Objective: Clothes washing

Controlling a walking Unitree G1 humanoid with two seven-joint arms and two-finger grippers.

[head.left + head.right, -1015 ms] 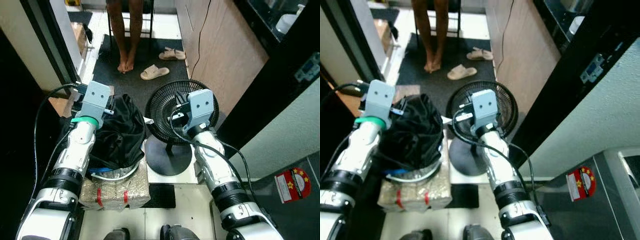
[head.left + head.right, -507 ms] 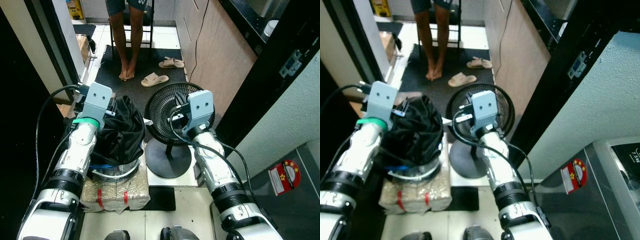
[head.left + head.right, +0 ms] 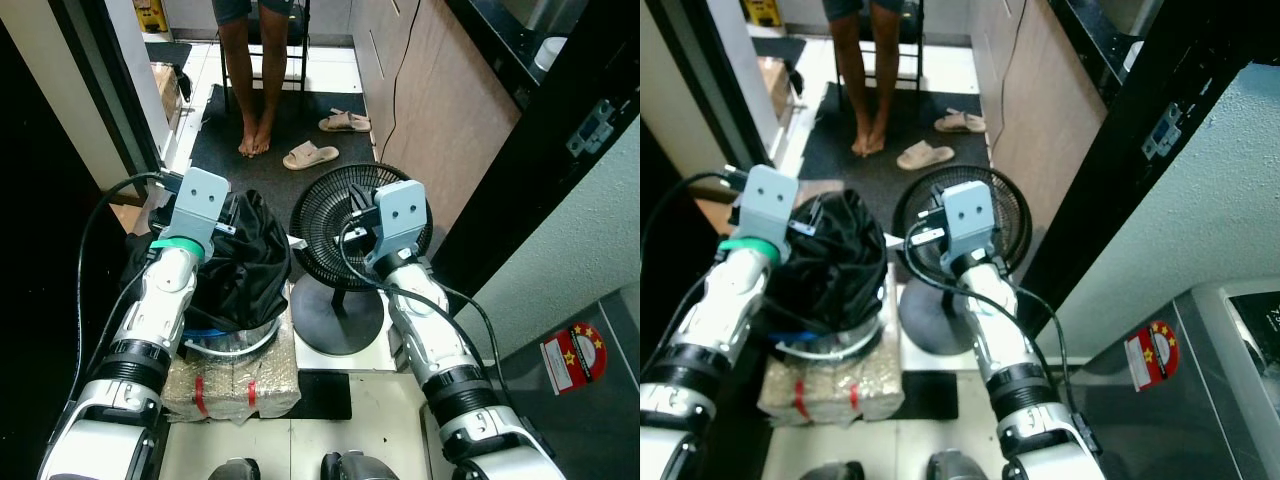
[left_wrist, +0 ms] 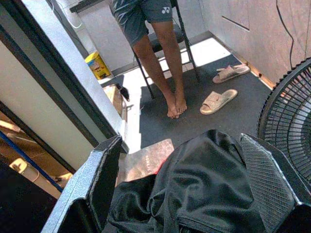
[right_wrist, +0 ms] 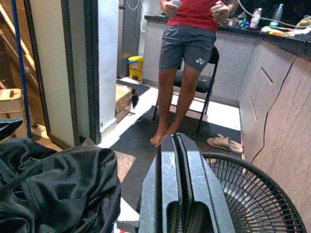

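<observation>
Clothes point(image 3: 243, 262), a black bundle, are heaped in a round basket point(image 3: 232, 343) whose pale rim and a blue band show below the cloth; the basket stands on a wrapped block point(image 3: 232, 378) with red tape. In the left wrist view the left gripper point(image 4: 194, 182) has its two fingers point(image 4: 104, 174) spread wide, one on each side of the top of the bundle, with the cloth rising between them; whether the pads touch the cloth cannot be told, and nothing is clamped. The right gripper point(image 5: 180, 184) has its fingers pressed flat together with nothing between them, held apart from the clothes, which lie off to one side of the fingertips. Just past and below those closed fingers is a black fan point(image 3: 352, 222), its round grille beside the bundle and its disc base on the floor. Beyond both sets of fingers lies a dark mat point(image 3: 300, 120) with a pair of beige slippers point(image 3: 310, 155), and a person point(image 5: 187, 58) in grey shorts stands barefoot on it in front of a folding chair point(image 5: 206, 85). A wooden cabinet point(image 3: 440, 110) runs along the far side of the fan.
</observation>
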